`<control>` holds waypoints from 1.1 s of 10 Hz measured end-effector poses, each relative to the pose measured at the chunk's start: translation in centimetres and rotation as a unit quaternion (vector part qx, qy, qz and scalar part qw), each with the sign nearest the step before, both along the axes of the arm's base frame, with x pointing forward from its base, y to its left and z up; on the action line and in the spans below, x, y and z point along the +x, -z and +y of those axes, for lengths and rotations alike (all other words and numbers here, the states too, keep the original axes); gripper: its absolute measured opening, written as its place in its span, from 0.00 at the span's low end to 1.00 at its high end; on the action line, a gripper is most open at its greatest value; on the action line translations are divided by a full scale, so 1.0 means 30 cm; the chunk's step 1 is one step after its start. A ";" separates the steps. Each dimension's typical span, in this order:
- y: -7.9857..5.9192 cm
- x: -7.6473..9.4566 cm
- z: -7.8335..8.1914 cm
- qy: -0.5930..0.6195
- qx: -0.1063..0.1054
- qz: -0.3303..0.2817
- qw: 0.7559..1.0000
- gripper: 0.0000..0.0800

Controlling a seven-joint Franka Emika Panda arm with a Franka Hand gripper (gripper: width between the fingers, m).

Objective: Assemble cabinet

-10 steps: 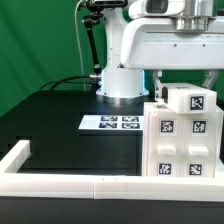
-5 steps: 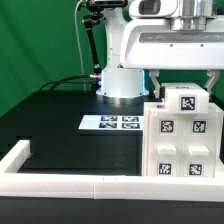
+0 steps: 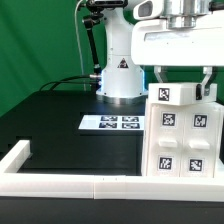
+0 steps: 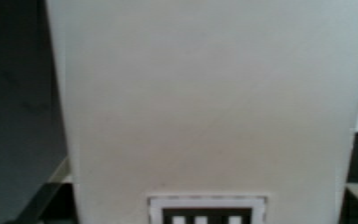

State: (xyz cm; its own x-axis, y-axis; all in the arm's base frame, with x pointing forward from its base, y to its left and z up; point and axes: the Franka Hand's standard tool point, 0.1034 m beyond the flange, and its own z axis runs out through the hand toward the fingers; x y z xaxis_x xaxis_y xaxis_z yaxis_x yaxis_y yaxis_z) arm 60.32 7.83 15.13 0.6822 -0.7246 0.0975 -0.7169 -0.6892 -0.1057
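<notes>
The white cabinet [image 3: 183,142] stands at the exterior view's right, just behind the front rail. Its front face carries several square tags, and it stands upright. A white top block [image 3: 180,97] with a tag sits on its top. My gripper [image 3: 180,90] comes straight down on this block, with a finger at each side of it, shut on it. In the wrist view a white face of the cabinet [image 4: 202,90] fills the picture, with one tag [image 4: 206,208] at the edge. The fingers hardly show there.
The marker board [image 3: 110,122] lies flat on the black table left of the cabinet. The long low white border rail [image 3: 60,182] runs along the front and turns back at the left. The arm's white base [image 3: 120,78] stands behind, before a green curtain.
The gripper and the top block have turned in place. The cabinet's tagged face still looks upright.
</notes>
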 end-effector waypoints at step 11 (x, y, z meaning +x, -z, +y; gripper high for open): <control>-0.006 -0.005 0.054 0.399 0.113 0.010 0.910 0.70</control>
State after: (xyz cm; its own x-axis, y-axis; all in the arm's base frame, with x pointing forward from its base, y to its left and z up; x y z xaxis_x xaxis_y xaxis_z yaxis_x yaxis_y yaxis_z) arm 60.17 9.45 15.30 -0.0697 -0.9900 -0.1226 -0.9829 0.0892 -0.1610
